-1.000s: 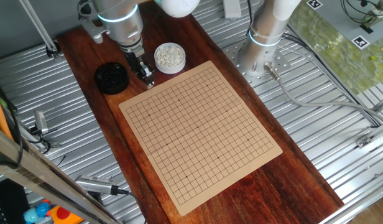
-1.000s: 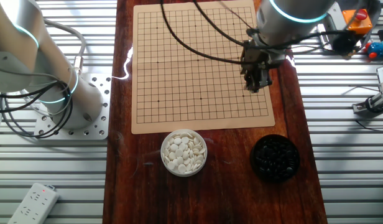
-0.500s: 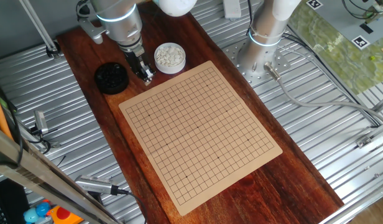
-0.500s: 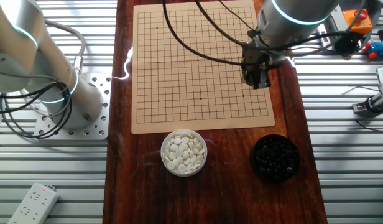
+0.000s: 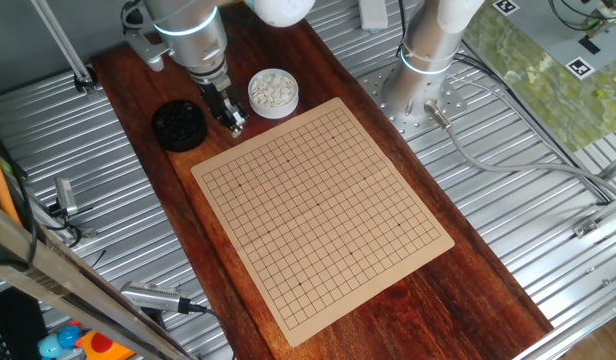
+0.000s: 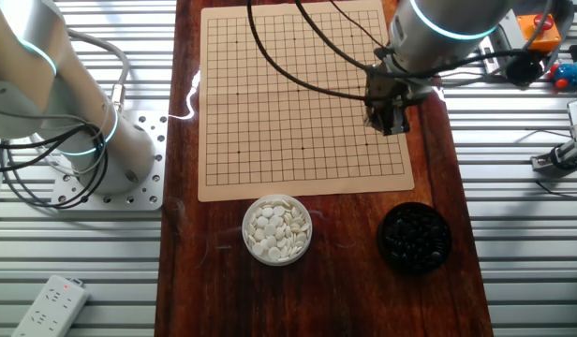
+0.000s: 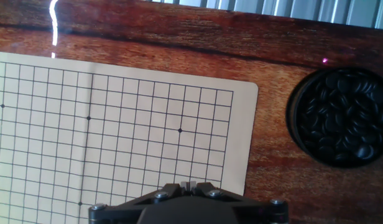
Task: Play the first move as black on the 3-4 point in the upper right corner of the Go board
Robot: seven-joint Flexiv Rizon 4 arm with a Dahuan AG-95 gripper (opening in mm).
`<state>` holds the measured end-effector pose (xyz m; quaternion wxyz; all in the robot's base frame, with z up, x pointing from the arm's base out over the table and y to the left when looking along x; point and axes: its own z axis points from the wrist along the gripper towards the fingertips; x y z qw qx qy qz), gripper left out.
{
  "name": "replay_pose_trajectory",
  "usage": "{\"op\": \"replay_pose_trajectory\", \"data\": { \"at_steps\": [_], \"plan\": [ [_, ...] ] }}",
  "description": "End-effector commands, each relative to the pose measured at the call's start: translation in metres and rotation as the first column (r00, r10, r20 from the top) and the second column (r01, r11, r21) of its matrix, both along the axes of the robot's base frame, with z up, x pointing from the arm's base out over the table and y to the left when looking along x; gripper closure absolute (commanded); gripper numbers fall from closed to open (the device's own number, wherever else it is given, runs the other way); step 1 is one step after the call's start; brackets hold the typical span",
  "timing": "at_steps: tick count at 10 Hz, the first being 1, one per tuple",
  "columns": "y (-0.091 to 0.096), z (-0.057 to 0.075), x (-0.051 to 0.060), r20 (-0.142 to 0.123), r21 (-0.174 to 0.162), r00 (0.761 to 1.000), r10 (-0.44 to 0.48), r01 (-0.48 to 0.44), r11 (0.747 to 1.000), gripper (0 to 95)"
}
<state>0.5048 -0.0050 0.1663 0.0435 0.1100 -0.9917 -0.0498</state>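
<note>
The tan board (image 5: pixel 323 205) lies on the dark wooden tabletop, and no stone shows on its grid. It also shows in the other fixed view (image 6: pixel 298 94) and the hand view (image 7: pixel 117 137). My gripper (image 5: pixel 235 127) hovers over the board's corner nearest the bowls, also seen in the other fixed view (image 6: pixel 386 124). In the hand view the gripper (image 7: pixel 188 185) has its fingertips pressed together with no stone visible between them. The black stones (image 7: pixel 341 112) lie heaped in a round black bowl (image 5: pixel 178 125), just off that corner.
A bowl of white stones (image 5: pixel 273 92) stands beside the black bowl (image 6: pixel 415 237), off the same board edge; it also shows in the other fixed view (image 6: pixel 277 229). A second arm's base (image 5: pixel 418 90) stands at the table's side. Ribbed metal surrounds the wooden top.
My gripper has closed. Nothing else has moved.
</note>
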Motion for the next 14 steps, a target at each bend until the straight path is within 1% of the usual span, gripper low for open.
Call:
{"op": "replay_pose_trajectory", "data": {
  "at_steps": [1,3,4,5,6,7,8,9,10,11,14],
  "plan": [
    [-0.005,-0.005,0.006,0.0,0.002,1.0,0.007,-0.007,1.0,95.0],
    [-0.012,-0.011,0.014,-0.001,0.007,1.0,0.02,-0.02,1.0,95.0],
    [-0.015,-0.014,0.017,-0.006,0.01,1.0,0.024,-0.023,1.0,95.0],
    [-0.019,-0.019,0.022,-0.017,0.011,0.999,0.038,-0.038,0.999,95.0],
    [-0.023,-0.023,0.024,-0.02,0.014,0.998,0.051,-0.051,0.999,95.0],
    [-0.028,-0.029,0.028,-0.018,0.031,0.998,0.062,-0.061,0.998,95.0],
    [-0.032,-0.032,0.03,-0.02,0.041,0.997,0.073,-0.072,0.997,95.0],
    [-0.037,-0.034,0.034,-0.03,0.043,0.995,0.093,-0.092,0.995,95.0],
    [-0.04,-0.036,0.035,-0.033,0.044,0.994,0.104,-0.103,0.994,95.0],
    [-0.049,-0.04,0.039,-0.037,0.044,0.991,0.129,-0.127,0.991,95.0],
    [-0.068,-0.05,0.048,-0.043,0.049,0.988,0.145,-0.143,0.988,95.0]
  ]
}}
